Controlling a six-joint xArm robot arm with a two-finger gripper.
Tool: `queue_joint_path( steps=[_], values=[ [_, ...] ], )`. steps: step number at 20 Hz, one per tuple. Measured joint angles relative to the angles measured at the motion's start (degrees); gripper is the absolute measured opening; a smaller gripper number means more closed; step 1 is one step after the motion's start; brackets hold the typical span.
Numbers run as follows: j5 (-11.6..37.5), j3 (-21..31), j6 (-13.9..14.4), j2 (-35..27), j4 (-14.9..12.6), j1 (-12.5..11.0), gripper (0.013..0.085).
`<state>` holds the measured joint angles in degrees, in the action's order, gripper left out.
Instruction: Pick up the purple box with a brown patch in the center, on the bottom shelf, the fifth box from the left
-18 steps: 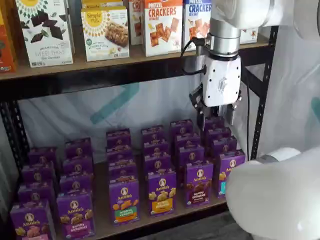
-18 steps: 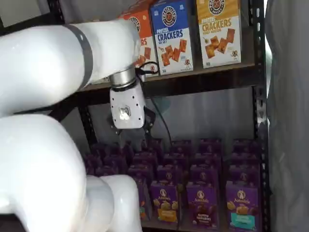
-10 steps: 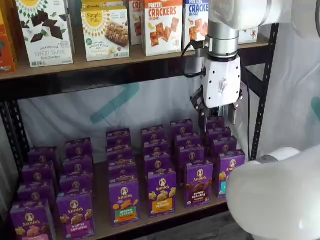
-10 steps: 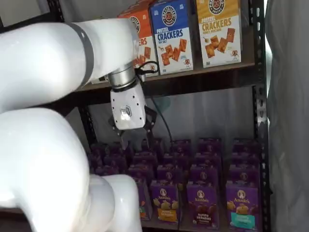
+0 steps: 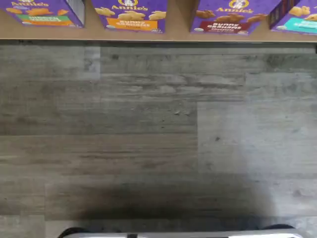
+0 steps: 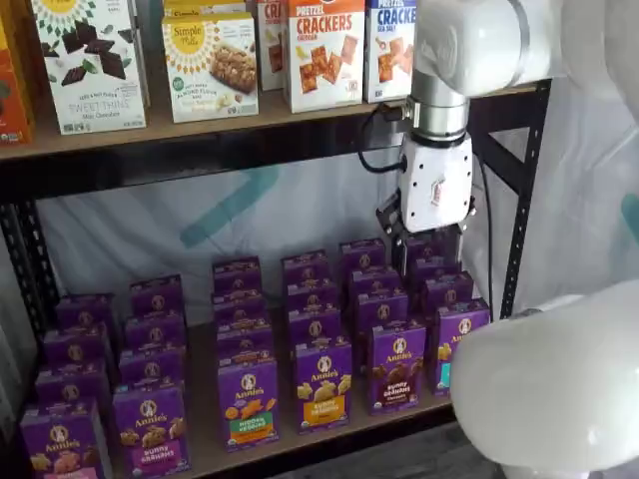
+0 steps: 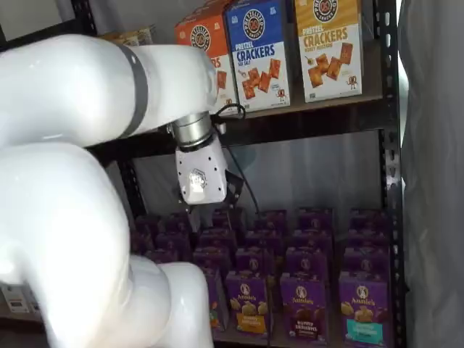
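Shelf views both show the gripper (image 6: 433,243) hung above the back rows of purple boxes on the bottom shelf (image 6: 329,431), its white body tilted a little and its black fingers (image 6: 409,251) pointed down. A gap is seen between the two fingers, and nothing is held in them; no box is touched. A black cable (image 6: 374,125) is looped from the wrist beside the gripper's body. In a shelf view the gripper (image 7: 205,209) is seen just under the dark edge of the upper board, with the arm's large white links filling the foreground.

The purple box (image 6: 396,364) with the brown crackers pictured on its front is stood upright in the front row of the bottom shelf, well below and in front of the gripper, between a purple box with a yellow band (image 6: 322,383) and a purple box with a teal band (image 6: 454,339). The same box (image 7: 304,307) is seen in a shelf view, and its lower front (image 5: 225,15) is caught in the wrist view, beyond a stretch of grey wood-grain floor (image 5: 148,129).

Cracker boxes (image 6: 324,50) are lined up on the upper shelf.
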<state>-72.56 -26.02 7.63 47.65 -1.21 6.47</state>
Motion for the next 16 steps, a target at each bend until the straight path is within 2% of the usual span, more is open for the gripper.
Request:
queue_joint_path(
  steps=[11, 14, 16],
  values=[
    [16.87, 3.73, -6.34, -13.12, 2.95, -5.00, 0.0850],
    [23.50, 3.88, -8.57, -19.83, 4.11, -6.26, 0.0850],
    [27.39, 3.65, -8.90, -24.07, 3.89, -6.56, 0.0850]
  ],
)
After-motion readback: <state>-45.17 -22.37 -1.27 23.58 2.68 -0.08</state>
